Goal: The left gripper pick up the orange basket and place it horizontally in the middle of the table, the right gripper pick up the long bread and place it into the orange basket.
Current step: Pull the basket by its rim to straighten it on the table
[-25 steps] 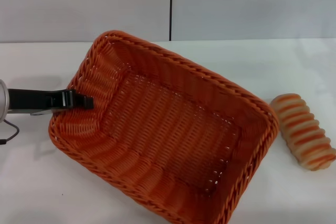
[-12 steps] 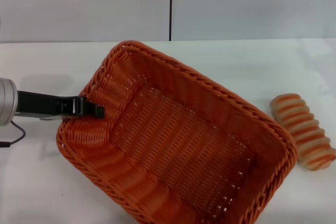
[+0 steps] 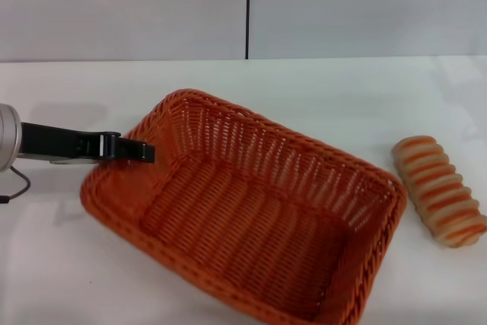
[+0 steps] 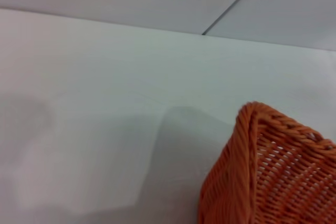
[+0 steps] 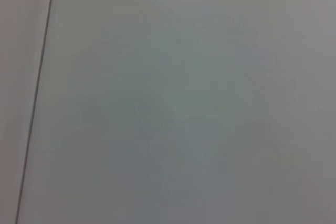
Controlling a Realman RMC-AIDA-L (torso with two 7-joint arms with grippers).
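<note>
The orange basket [image 3: 251, 218] rests nearly flat on the white table [image 3: 342, 89], lying at a slant with its open side up and nothing inside. My left gripper [image 3: 144, 151] reaches in from the left and is opening at the basket's left rim. One corner of the basket [image 4: 273, 177] appears in the left wrist view, over the table [image 4: 105, 103]. The long bread [image 3: 440, 190] lies on the table just right of the basket, apart from it. My right gripper is out of view.
A pale wall with a dark vertical seam [image 3: 247, 9] stands behind the table. Bare tabletop lies behind the basket and at the front left. The right wrist view holds only a plain pale surface with a thin dark line [image 5: 37, 98].
The basket has dropped from a steep tilt towards me to nearly flat and has shifted a little right. My left gripper stayed on its rim. The bread has not moved.
</note>
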